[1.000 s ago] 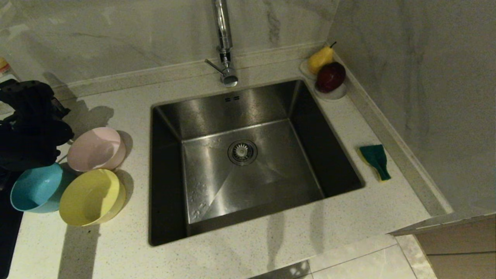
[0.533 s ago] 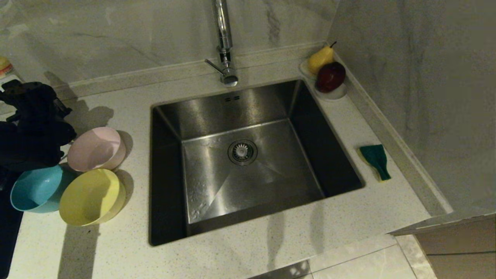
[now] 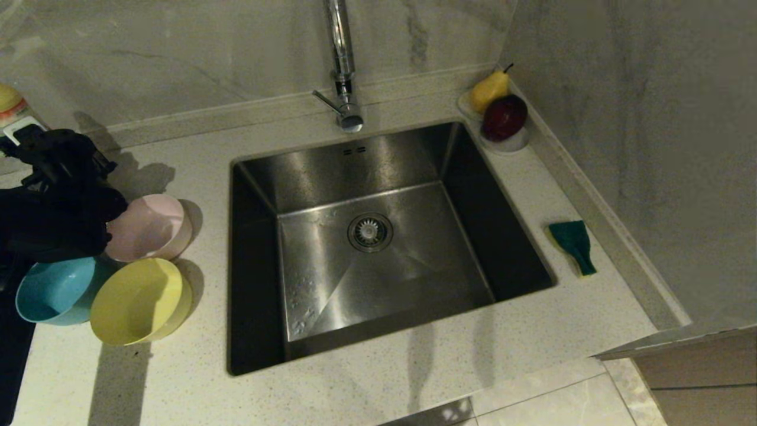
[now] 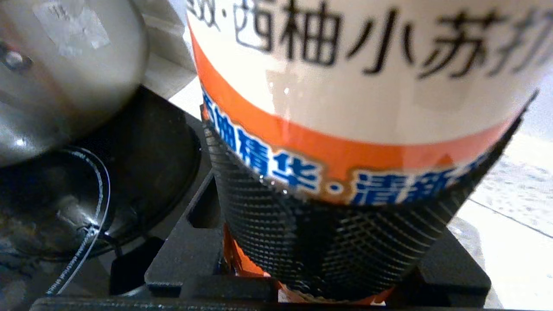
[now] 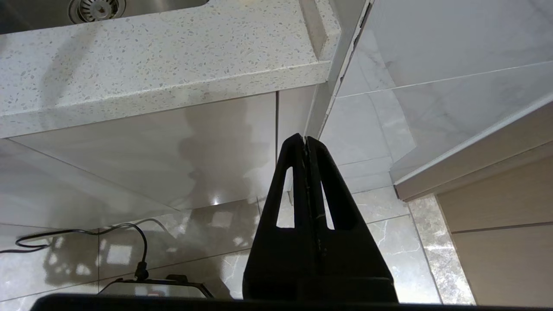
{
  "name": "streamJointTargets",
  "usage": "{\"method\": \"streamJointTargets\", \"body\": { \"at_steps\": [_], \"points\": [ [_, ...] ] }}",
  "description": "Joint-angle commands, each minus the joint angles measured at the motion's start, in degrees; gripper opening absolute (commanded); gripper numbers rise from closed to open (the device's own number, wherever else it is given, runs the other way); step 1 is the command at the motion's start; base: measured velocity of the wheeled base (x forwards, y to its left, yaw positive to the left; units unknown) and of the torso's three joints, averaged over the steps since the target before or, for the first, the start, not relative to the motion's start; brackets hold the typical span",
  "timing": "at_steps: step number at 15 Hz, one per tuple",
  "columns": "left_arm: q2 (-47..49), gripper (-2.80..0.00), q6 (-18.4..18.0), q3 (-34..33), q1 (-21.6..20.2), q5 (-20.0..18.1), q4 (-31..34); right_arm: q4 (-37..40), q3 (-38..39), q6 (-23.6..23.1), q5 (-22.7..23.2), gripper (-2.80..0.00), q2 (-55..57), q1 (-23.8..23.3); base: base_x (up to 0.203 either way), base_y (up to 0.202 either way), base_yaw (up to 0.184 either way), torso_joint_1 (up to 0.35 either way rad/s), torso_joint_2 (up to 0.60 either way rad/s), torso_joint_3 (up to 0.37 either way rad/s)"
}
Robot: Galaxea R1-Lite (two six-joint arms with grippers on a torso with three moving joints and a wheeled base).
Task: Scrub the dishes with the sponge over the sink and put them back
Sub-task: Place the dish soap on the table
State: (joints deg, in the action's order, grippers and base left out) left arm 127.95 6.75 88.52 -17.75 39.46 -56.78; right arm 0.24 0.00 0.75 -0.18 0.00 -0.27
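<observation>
Middle of the table (image 3: 414, 367): sink (image 3: 307, 171), nothing in it.
Left of sink: pink bowl (image 3: 151, 228), blue bowl (image 3: 53, 290) and yellow bowl (image 3: 136, 302), clustered together.
Left gripper (image 3: 44, 151): beyond the bowls at the table's far left, fingers clamped on a labelled bottle (image 4: 367, 86).
Right gripper (image 5: 306, 142): parked below the table edge, fingers together.
Right of sink: sponge (image 3: 572, 244), green face up.

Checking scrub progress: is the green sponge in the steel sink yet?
No: the dark green sponge lies flat on the speckled white counter right of the square stainless steel sink, whose basin holds nothing.
</observation>
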Motion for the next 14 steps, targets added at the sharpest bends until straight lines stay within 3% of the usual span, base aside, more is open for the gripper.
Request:
{"method": "streamJointTargets", "body": {
  "at_steps": [1, 4, 5, 14],
  "points": [
    [0.96, -2.8, 0.19, 0.51, 0.08, 0.53, -0.26, 0.02, 0.0, -0.05, 0.01, -2.8, 0.0, 0.0, 0.0, 0.0, 0.0, 0.0, 0.0, 0.0],
    [1.16, -2.8, 0.37, 1.33, 0.08, 0.62, -0.12, 0.02, 0.0, 0.04, 0.01, -2.8, 0.0, 0.0, 0.0, 0.0, 0.0, 0.0, 0.0, 0.0],
    [1.16, 0.0, 0.45, 1.11, 0.08, 0.62, -0.26, 0.02, 0.0, 0.04, 0.01, -2.8, 0.0, 0.0, 0.0, 0.0, 0.0, 0.0, 0.0, 0.0],
    [-7.82, 0.0, 1.08, -0.98, -0.05, 0.4, 1.11, 0.02, 0.0, 0.04, 0.01, -2.8, 0.0, 0.0, 0.0, 0.0, 0.0, 0.0, 0.0, 0.0]
  ]
}}
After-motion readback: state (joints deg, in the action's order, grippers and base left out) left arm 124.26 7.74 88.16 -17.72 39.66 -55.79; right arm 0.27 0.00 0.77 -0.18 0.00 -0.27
